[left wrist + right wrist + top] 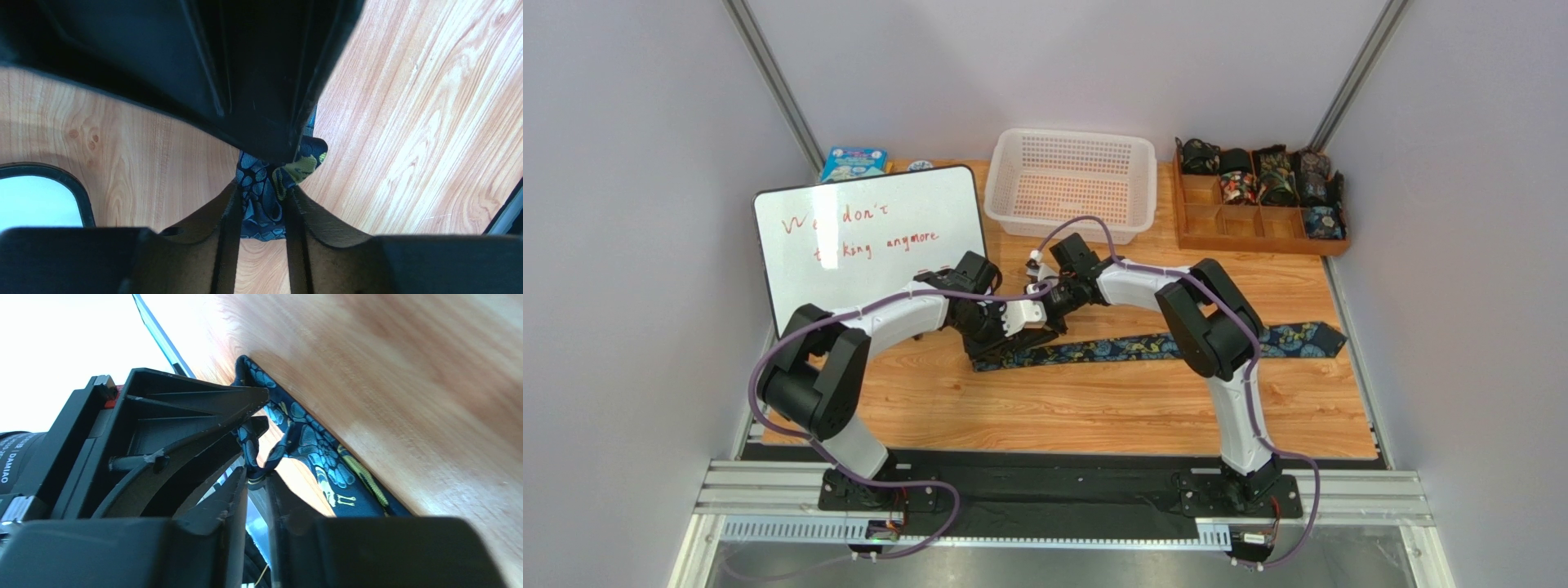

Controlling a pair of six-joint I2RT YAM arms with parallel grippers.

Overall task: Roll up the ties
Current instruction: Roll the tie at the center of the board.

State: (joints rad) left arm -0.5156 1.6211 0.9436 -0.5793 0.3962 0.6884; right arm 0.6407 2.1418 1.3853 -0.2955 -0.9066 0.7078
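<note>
A black tie (1161,348) with teal-blue and yellowish paisley lies flat across the wooden table, its wide pointed end at the right. Both grippers meet at its narrow left end. My left gripper (1016,324) is shut on the tie's end; in the left wrist view the fabric (259,208) is bunched between the jaws (263,191). My right gripper (1053,295) is shut on a small raised fold of the same end (253,454), pinched at the tips (256,478). The rest of the tie (325,465) runs away flat on the wood.
A whiteboard (870,239) lies at the left, close behind the left arm. A white basket (1071,181) stands at the back centre. A wooden divided tray (1210,223) with several rolled ties stands at the back right. A blue box (852,162) sits behind the whiteboard.
</note>
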